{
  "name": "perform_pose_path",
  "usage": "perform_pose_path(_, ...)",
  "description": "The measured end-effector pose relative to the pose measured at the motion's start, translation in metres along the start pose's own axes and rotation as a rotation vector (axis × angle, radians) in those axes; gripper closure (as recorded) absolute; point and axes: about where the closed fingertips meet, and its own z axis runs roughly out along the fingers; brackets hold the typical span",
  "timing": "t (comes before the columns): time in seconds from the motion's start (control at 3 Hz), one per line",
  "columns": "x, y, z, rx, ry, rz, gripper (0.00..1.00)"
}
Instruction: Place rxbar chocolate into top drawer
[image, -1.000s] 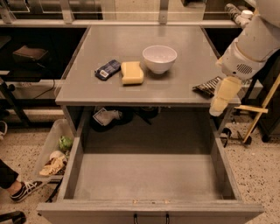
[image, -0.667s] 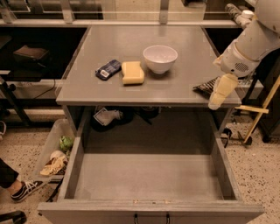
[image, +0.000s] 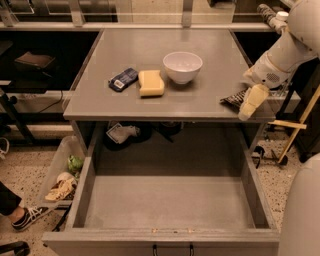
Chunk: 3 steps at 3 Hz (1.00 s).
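Pincer (image: 248, 105) at right edge of bench (image: 150, 50), over right end of rxbar (image: 230, 99). Mid-bench, in 1 row: blue packet (image: 123, 79), yellow sponge (image: 150, 82), white bowl (image: 182, 66). Below, drawer (image: 170, 200) pulled wide open.

A robot lab: grey table (image: 150, 106), speckled floor (image: 278, 189), gripper (image: 251, 101) at the table edge.
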Motion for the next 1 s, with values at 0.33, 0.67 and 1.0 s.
perform_pose_path(0.33,-0.0007,0.0000,-0.0008,0.002,-0.001,-0.001,0.19)
perform_pose_path(0.67,-0.0007,0.0000,-0.0008,0.002,-0.001,-0.001,0.42)
perform_pose_path(1.0,-0.0007,0.0000,-0.0009,0.002,-0.001,-0.001,0.65)
